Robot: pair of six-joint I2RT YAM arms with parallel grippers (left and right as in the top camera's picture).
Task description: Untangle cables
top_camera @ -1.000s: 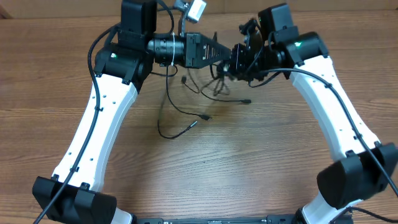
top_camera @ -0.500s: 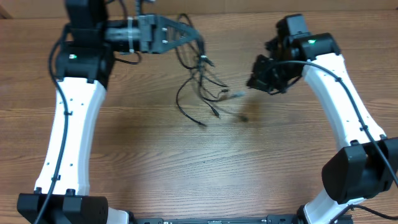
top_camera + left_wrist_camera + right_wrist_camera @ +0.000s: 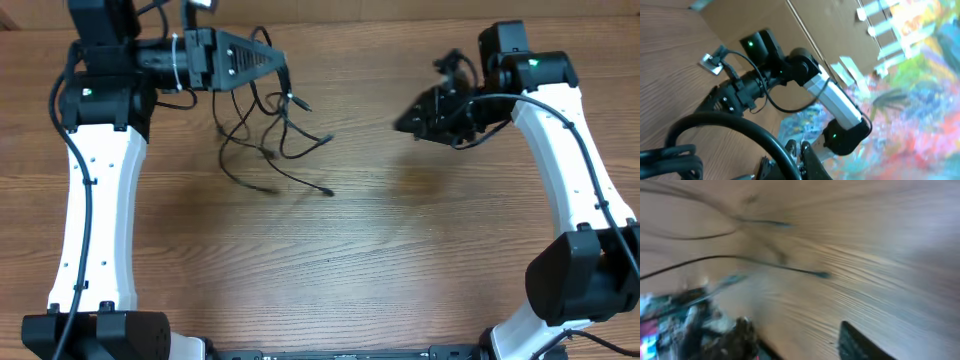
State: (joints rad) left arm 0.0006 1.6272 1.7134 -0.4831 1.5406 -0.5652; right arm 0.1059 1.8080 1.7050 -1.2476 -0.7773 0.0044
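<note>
The cables [image 3: 268, 140] are several thin black cords with small plug ends. They hang in loose loops from my left gripper [image 3: 283, 72] in the air above the wooden table at the upper left. My left gripper is shut on their top strands; in the left wrist view its fingers [image 3: 799, 149] are pressed together behind a loop of the held cords. My right gripper [image 3: 403, 122] is open and empty, well to the right of the cords. In the blurred right wrist view two cords [image 3: 740, 259] run across the wood beyond my spread right gripper [image 3: 797, 337].
The wooden table [image 3: 340, 260] fills the overhead view. The right arm [image 3: 790, 70] shows in the left wrist view, across from my left gripper. A cardboard wall [image 3: 805, 20] stands behind the table.
The two grippers have drawn apart. My left gripper has swung left and dragged the cords with it. My right gripper has let go and pulled back to the right.
</note>
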